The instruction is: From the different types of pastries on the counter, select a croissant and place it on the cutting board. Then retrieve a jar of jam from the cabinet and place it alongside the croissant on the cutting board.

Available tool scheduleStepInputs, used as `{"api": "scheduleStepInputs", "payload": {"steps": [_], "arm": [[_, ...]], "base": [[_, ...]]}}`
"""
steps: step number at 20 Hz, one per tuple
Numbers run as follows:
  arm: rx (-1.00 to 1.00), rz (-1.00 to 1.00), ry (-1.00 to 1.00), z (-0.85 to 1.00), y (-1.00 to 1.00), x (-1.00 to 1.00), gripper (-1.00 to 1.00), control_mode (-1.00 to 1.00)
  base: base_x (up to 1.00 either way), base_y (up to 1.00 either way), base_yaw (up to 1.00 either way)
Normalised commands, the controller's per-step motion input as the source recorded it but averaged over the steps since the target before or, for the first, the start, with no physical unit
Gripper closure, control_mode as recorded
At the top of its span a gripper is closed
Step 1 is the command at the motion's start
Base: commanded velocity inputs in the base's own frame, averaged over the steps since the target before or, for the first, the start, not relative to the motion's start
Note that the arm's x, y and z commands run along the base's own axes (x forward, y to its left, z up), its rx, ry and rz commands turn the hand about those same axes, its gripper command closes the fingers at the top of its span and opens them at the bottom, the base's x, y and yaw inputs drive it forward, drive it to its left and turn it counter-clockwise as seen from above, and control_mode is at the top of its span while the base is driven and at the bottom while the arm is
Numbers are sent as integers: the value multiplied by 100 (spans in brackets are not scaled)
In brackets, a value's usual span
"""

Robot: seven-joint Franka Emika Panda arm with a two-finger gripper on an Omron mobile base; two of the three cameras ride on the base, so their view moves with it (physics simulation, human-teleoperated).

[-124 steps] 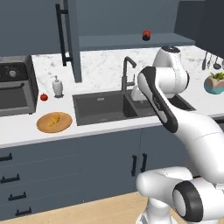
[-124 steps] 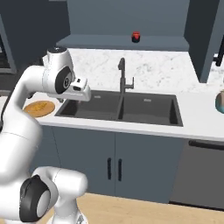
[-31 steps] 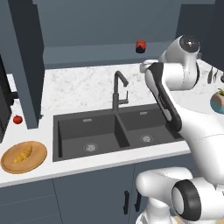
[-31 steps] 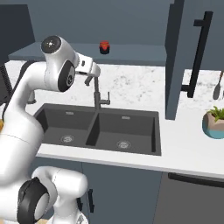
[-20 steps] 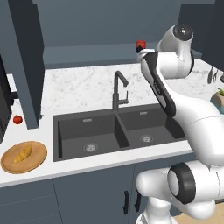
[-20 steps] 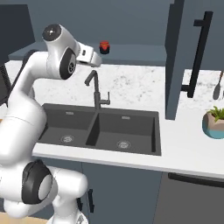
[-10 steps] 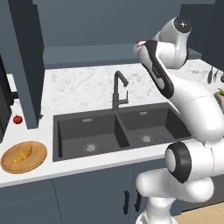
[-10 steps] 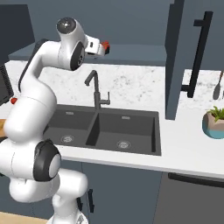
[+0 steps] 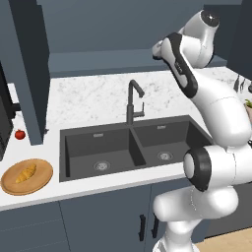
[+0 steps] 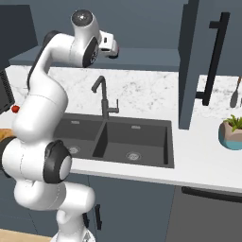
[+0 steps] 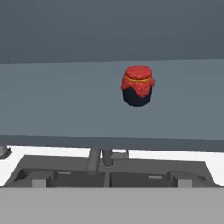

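The jar of jam (image 11: pixel 138 86), dark with a red cloth top, stands upright on the grey cabinet shelf (image 11: pixel 65 105), a little right of centre in the hand view and still some way ahead of the hand. My gripper (image 10: pixel 113 47) is raised to shelf height above the faucet (image 10: pixel 102 97), open and holding nothing. From the other side the gripper (image 9: pixel 158 48) covers the jar. The croissant (image 9: pixel 25 173) lies on a round light-wood cutting board (image 9: pixel 42 183) on the counter (image 9: pixel 88 101) at far left. The cutting board is in view.
A double sink (image 9: pixel 133 145) sits below the arm. A small red fruit (image 9: pixel 19 134) rests left of the sink. Open cabinet doors (image 9: pixel 29 74) (image 10: pixel 191 61) hang on either side of the shelf. A potted plant (image 10: pixel 231 132) and hanging utensils (image 10: pixel 235 97) are at right.
Over the last second the arm lifted and stretched the hand up and forward to the shelf, closing on the jar. The jaws stayed open. Earlier the base drove right along the counter.
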Motion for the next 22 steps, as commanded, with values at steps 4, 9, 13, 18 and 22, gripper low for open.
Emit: {"api": "scheduleStepInputs", "payload": {"steps": [4,9,13,18,22], "arm": [[-2,0,-1,-9,0,17,-100,-100],[-8,-5,-4,-21,-7,68,-100,-100],[-4,-4,0,-3,-8,77,-100,-100],[0,0,0,0,-2,88,-100,-100],[7,0,1,20,-26,66,-100,-100]], "base": [[0,0,0],[0,0,0],[0,0,0],[0,0,0],[0,0,0]]}}
